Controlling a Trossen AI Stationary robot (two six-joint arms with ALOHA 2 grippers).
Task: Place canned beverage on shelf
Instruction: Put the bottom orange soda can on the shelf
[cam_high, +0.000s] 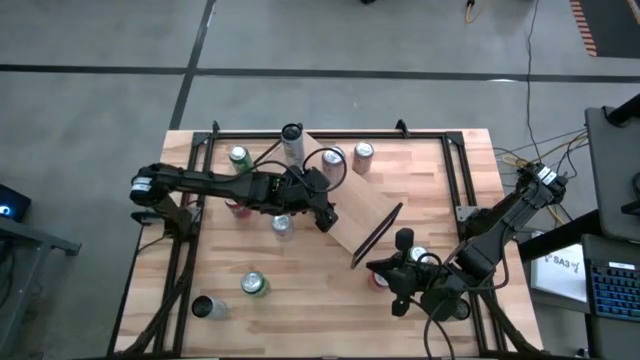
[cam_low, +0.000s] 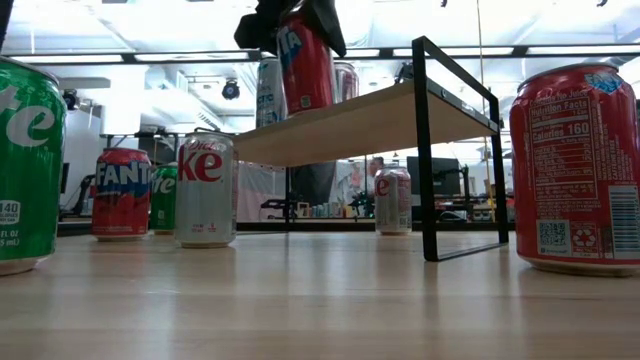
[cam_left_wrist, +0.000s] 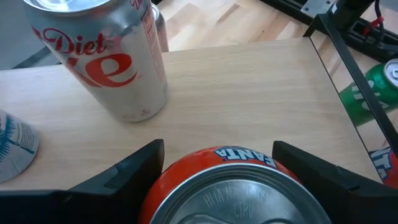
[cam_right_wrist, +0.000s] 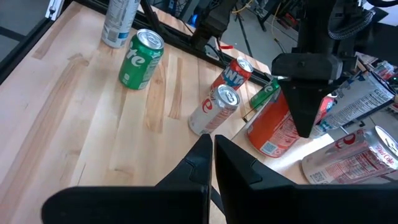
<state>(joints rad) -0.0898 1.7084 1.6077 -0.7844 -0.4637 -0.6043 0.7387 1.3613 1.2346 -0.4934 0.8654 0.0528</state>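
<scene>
The left gripper (cam_left_wrist: 217, 171) grips an orange Fanta aluminium can (cam_left_wrist: 233, 186) by its smooth, slippery, dentable sides on the small light-wood shelf (cam_left_wrist: 249, 93), a Diet Coke can (cam_left_wrist: 109, 56) at eleven o'clock; the right gripper (cam_right_wrist: 211, 158) is clenched empty.

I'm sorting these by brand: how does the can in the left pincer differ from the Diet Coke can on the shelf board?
The Fanta can is orange-red; the Diet Coke can is silver with red lettering. The Fanta can is gripped by the left pincer and stands on the shelf; the Diet Coke can stands free on the board. Both are upright beverage cans of similar shape.
</scene>
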